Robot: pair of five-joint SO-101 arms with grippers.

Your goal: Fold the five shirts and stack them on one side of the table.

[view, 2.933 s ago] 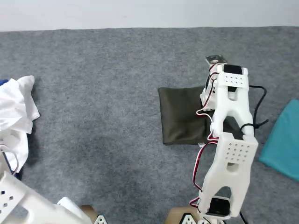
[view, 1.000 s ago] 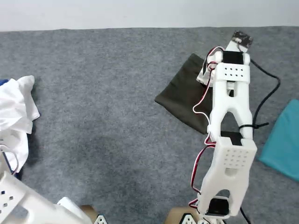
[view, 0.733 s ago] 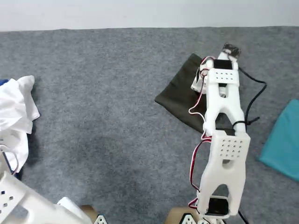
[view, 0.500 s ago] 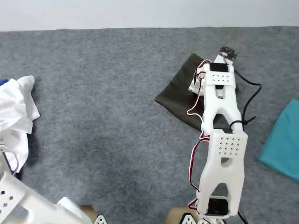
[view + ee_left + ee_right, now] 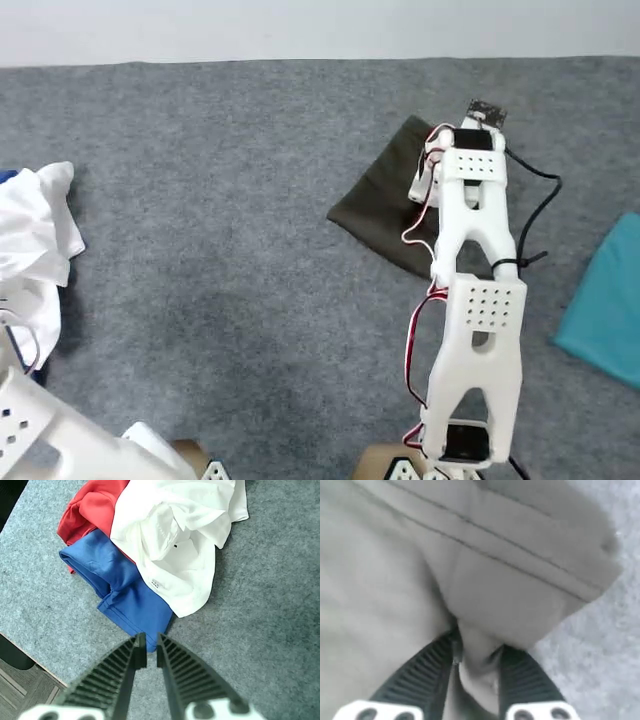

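Right gripper: jaws clamped on a pinched ridge of the folded olive shirt, which lies skewed on the bench, well apart from the teal shirt. Left gripper: jaws almost closed, empty, above the blue shirt in the unfolded heap. Risk: the pinch probably takes only the upper layers, so dragging could open or bunch the fold.
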